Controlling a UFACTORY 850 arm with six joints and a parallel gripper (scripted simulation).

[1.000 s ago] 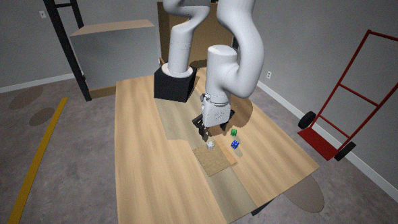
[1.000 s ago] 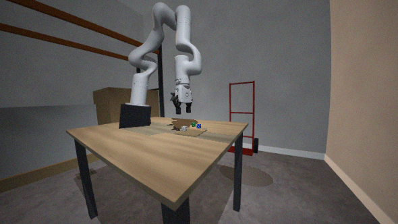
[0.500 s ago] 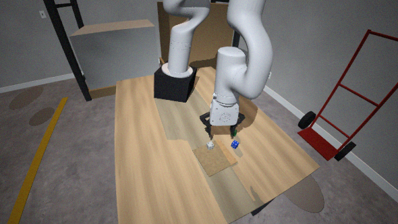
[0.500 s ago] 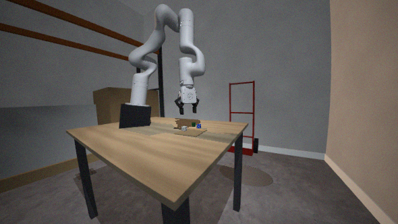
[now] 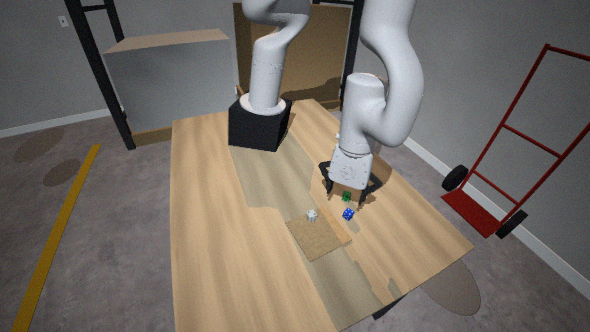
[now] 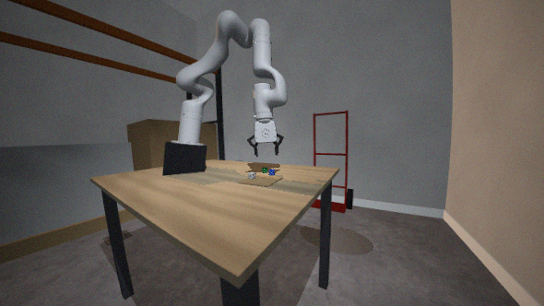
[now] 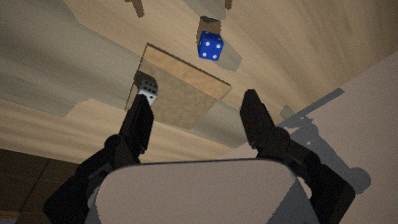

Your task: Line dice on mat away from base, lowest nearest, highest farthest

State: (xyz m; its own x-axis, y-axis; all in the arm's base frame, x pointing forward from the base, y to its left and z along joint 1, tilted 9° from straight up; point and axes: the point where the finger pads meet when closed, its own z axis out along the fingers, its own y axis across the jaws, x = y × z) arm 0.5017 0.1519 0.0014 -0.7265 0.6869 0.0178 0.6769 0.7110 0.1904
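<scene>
Tool [image 5: 349, 192] is hanging wide open and empty, well above the table [image 5: 210, 240], roughly over the green die [image 5: 345, 196].

Where things are sitting:
- White die [image 5: 312, 215] is sitting on the mat [image 5: 320, 235], at the middle of the edge nearest the base [image 5: 258, 126].
- Blue die [image 5: 348, 214] is lying on bare table just beside the mat's edge, off it.
- Green die is also on bare table, a bit further from the mat, toward the base side.

So my read is one of three placed, two to go.

Risks I'm seeing:
- Pip order: the white die is taking the near slot, which only works if it's the lowest. Can't read the top faces reliably. If it isn't, the line is failing regardless of geometry.
- Mat is small. Fitting two more dice behind the white one, fully on and running away from the base, leaves little margin; a die overhanging the edge is failing the "fully on" condition.
- White die is midway along the near edge, so the straight line can run right down the mat, but a sloppy second placement could be bending it past the limit.
- Off-centre pinch on the green die could be tipping it, changing the face it's showing.
- Blue and green are close together; a wide-open finger coming down could be knocking the blue one or catching the mat edge and shifting it.
- Releasing from height could make a die tumble.
</scene>
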